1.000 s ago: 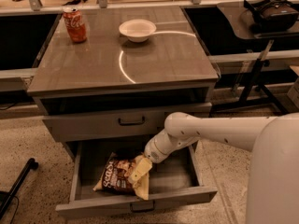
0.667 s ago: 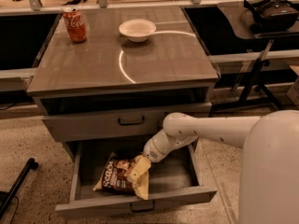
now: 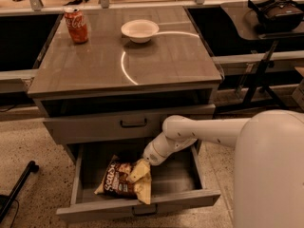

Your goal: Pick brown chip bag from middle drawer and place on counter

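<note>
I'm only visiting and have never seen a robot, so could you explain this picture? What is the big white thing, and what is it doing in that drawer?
The big white shape at lower right is the upper part of the robot's arm. The single camera looks down at the front of a grey cabinet; where the camera is mounted is not known. The arm reaches into the open bottom drawer. Its gripper, the two-finger hand at its tip, is right at the brown chip bag lying there. It does not have hold of the bag yet. The job is to lift that bag onto the counter, where a red soda can and a white bowl stand. The drawer above is closed.
</note>
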### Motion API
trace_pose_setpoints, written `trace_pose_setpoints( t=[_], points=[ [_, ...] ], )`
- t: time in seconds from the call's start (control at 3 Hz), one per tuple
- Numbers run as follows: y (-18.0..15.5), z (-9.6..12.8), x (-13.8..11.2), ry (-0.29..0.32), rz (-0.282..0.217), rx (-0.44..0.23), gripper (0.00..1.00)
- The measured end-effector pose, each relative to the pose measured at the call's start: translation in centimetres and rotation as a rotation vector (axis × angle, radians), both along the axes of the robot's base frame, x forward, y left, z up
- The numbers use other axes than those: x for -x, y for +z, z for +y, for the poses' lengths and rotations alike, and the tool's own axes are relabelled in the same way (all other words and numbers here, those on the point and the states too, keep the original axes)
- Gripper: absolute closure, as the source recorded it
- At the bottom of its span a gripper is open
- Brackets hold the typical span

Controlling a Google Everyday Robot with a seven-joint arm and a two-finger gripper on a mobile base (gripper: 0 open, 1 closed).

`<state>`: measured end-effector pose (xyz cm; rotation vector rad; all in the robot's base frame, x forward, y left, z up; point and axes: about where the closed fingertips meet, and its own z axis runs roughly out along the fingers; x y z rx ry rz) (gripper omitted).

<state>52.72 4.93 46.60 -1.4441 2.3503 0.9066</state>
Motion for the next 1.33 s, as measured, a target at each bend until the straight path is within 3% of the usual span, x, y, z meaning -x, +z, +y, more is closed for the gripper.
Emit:
trace_pose_setpoints(
  t=[0.67,1.0,1.33],
  points=[
    [-0.9,0.1,1.4,0.053,0.028,0.01,0.73],
    [-0.1,-0.2,1.6,0.066,0.006,0.004,0.96],
    [2.1,-1.4,1.7,0.064,-0.059,-0.01,1.0]
  ],
)
